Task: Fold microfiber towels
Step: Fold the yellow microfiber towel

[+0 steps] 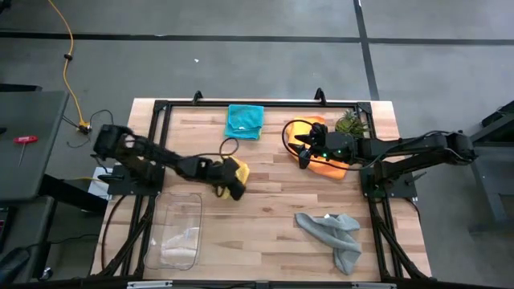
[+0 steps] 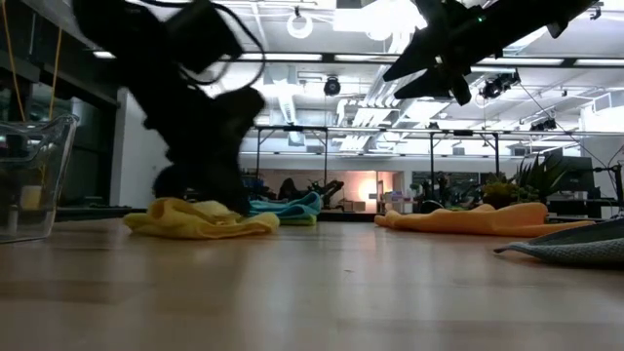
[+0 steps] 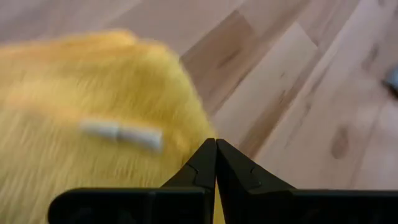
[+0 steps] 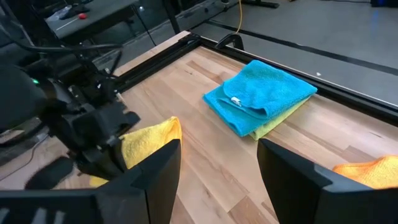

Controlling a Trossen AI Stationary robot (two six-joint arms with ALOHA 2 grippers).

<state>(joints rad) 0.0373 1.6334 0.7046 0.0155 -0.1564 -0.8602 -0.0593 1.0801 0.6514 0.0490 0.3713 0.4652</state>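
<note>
Bare wood is left mid-table; the yellow towel is pinched in the closed left gripper, while the right gripper is held open over the orange towel.

The lime green towel lies mostly hidden under the teal towel.

A pale wooden tabletop carries a yellow towel, a teal towel stacked on lime green, an orange towel, a crumpled grey towel, a clear tray and a spiky plant.
</note>
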